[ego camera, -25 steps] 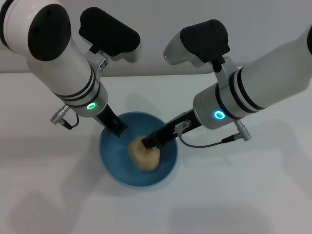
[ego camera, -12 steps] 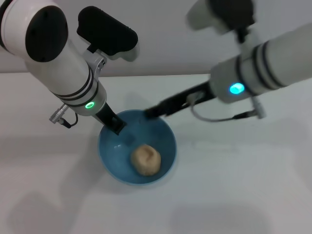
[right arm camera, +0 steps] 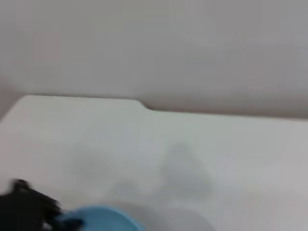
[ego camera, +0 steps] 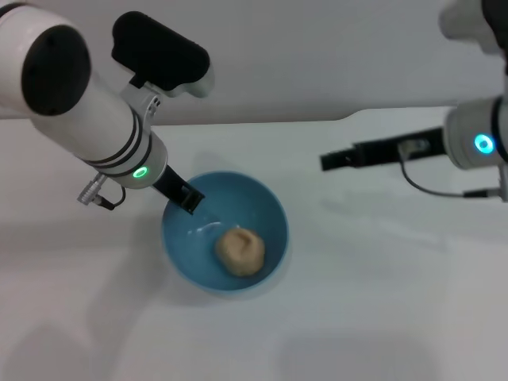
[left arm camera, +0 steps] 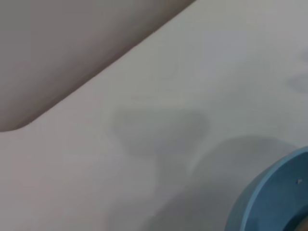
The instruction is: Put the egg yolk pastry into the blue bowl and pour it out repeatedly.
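We see the egg yolk pastry (ego camera: 240, 252) lying loose inside the blue bowl (ego camera: 270, 205), toward the side of the floor nearest us, with nothing touching it. The bowl stands upright on the white surface (ego camera: 373, 302). Our left pincer (ego camera: 187, 198) sits at the bowl's far-left rim, its dark tip over the edge, though we cannot tell how wide it stands. Our right pincer (ego camera: 327, 161) hangs above the surface well to the right of the bowl, holding nothing; whether its fingers are parted we cannot tell. The left wrist view catches only part of the bowl's rim and inside, with a bit of the pastry.
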You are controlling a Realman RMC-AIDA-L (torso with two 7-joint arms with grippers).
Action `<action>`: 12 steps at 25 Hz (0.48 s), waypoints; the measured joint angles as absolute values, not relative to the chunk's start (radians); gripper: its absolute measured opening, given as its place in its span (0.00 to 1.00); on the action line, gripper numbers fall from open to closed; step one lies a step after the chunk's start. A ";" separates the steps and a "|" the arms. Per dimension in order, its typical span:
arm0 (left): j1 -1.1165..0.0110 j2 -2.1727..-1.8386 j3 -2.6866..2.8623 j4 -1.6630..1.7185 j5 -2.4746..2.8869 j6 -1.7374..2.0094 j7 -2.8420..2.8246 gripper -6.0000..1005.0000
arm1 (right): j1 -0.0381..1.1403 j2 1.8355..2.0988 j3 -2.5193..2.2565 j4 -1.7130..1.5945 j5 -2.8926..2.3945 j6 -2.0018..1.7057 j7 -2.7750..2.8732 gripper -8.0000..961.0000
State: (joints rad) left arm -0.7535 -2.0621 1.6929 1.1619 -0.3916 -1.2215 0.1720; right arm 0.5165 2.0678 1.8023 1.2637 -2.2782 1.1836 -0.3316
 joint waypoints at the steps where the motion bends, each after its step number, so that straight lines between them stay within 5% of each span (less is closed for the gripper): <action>1: -0.740 -2.061 1.692 1.170 -0.402 -1.205 0.173 0.01 | 0.509 2.068 1.811 1.240 -2.278 1.175 -0.338 0.55; 12: -0.552 -2.060 1.674 1.323 -0.460 -1.049 0.206 0.01 | 0.478 2.068 1.925 1.096 -2.270 1.135 -0.419 0.55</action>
State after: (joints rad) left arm -0.5516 -2.0598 1.6741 1.3228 -0.4600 -1.0491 0.2058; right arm 0.4777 2.0678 1.9249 1.0963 -2.2703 1.1354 -0.4187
